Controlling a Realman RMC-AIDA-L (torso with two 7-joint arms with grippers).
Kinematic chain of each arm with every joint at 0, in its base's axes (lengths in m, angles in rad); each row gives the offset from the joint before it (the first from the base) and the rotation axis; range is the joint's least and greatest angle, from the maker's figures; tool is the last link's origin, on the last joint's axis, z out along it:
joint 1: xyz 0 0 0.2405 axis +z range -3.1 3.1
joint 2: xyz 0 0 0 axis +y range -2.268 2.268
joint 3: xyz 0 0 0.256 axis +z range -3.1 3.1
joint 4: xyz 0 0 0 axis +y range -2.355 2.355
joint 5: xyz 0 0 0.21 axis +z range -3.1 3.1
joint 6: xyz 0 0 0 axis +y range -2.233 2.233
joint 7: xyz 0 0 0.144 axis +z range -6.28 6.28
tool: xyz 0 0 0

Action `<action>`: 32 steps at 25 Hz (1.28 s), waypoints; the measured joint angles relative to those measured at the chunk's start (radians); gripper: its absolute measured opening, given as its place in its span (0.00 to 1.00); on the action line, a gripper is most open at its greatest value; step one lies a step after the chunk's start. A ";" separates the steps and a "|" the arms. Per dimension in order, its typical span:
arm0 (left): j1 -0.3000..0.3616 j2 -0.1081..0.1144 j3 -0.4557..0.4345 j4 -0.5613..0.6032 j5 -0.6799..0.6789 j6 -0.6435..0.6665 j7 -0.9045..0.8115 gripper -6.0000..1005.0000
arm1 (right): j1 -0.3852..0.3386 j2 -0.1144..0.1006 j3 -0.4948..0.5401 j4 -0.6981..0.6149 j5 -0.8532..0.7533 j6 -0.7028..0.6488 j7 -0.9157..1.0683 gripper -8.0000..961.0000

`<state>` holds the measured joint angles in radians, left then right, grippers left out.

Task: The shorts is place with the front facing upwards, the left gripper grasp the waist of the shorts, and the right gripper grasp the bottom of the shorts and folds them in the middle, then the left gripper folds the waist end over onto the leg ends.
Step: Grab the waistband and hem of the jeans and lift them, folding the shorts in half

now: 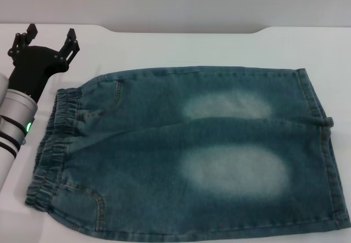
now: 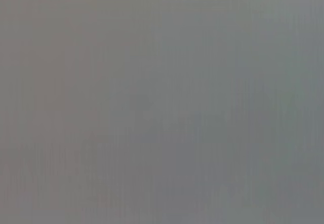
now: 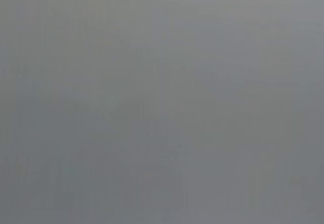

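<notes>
The denim shorts (image 1: pixel 186 150) lie spread flat on the white table (image 1: pixel 219 48) in the head view. The gathered elastic waist (image 1: pixel 52 144) is at the left. The bottom of the shorts (image 1: pixel 323 144), with the two straight leg ends, is at the right. My left gripper (image 1: pixel 51 32) is open at the far left, beyond the waist's far corner, apart from the cloth and holding nothing. Its silver-white arm with the green light runs down the left edge. The right gripper is out of view. Neither wrist view shows the shorts or any fingers.
The table's far edge (image 1: pixel 181 30) runs across the top of the head view against a grey wall. Bare white table shows beyond the shorts and to their left, under my left arm.
</notes>
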<state>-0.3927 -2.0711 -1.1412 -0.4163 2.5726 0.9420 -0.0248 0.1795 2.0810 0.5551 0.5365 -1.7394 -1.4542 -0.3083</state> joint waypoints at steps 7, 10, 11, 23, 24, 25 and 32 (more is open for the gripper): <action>-0.003 0.000 0.000 -0.005 0.000 -0.002 0.000 0.85 | -0.008 0.001 0.000 0.000 0.000 0.000 0.001 0.72; -0.011 0.000 0.002 -0.003 0.000 -0.002 0.001 0.84 | -0.009 0.001 0.000 0.000 0.000 0.000 0.001 0.72; -0.013 0.000 0.004 -0.002 0.000 -0.003 0.001 0.84 | -0.009 0.001 0.001 0.000 0.000 0.000 0.002 0.72; 0.027 0.021 -0.002 -0.168 0.021 -0.133 0.016 0.84 | -0.077 -0.138 0.145 0.456 0.124 0.346 -0.336 0.72; 0.027 0.021 -0.002 -0.168 0.021 -0.133 0.016 0.84 | -0.096 -0.149 0.182 0.521 0.129 0.390 -0.387 0.72; 0.038 0.028 -0.011 -0.217 0.032 -0.173 0.016 0.84 | -0.124 -0.156 0.225 0.581 0.134 0.436 -0.447 0.72; 0.142 0.036 -0.193 -0.695 0.188 -0.778 0.113 0.84 | -0.317 -0.081 0.628 0.966 0.344 0.956 -0.937 0.72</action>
<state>-0.2508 -2.0353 -1.3341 -1.1116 2.7602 0.1645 0.0880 -0.1373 2.0003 1.1831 1.5026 -1.3955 -0.4986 -1.2455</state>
